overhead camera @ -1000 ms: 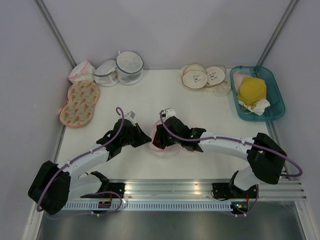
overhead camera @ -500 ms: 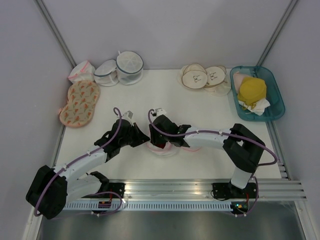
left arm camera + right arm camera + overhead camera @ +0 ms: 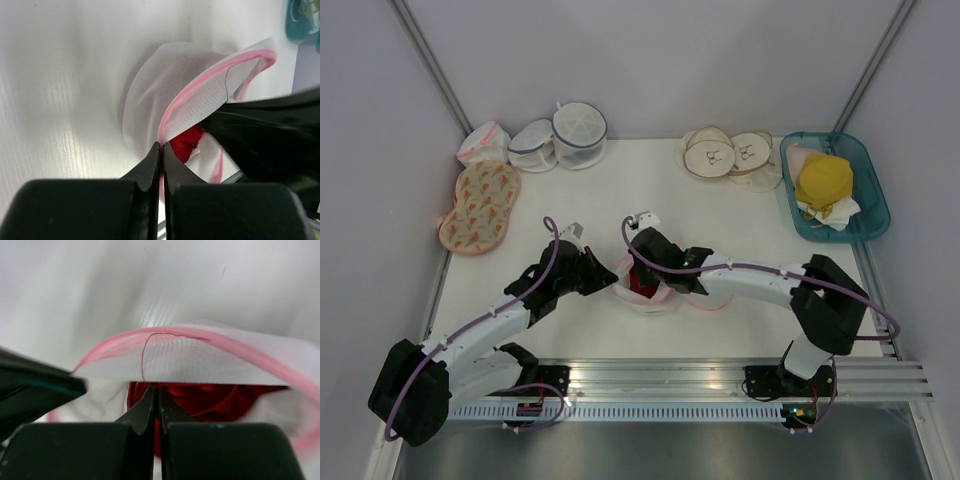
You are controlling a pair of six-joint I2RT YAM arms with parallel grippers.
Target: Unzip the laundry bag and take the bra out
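The laundry bag [image 3: 658, 300] lies near the table's front middle, its white mesh [image 3: 165, 90] gaping along the pink zipper rim [image 3: 150, 333]. Inside shows the red bra [image 3: 641, 282], also seen as red cloth [image 3: 186, 145] under the lifted flap. My left gripper [image 3: 613, 272] is shut on the pink rim at the bag's left side, jaws pressed together [image 3: 161, 149]. My right gripper [image 3: 642, 268] reaches into the opening from the right. Its jaws [image 3: 156, 389] are shut, with the red bra [image 3: 200, 395] pinched between the tips just under the mesh flap.
Two white mesh bags with grey-blue rims [image 3: 532, 145] [image 3: 580, 130] and a small pink-edged pouch [image 3: 480, 143] stand at the back left, beside a patterned pad [image 3: 480, 205]. Beige pads [image 3: 725, 153] lie at the back; a teal tray [image 3: 873, 205] holds yellow cloth [image 3: 823, 180].
The right gripper has closed from half open and its arm has shifted at the bag's opening. Red cloth now shows in the opening from above. The left gripper has stayed shut.
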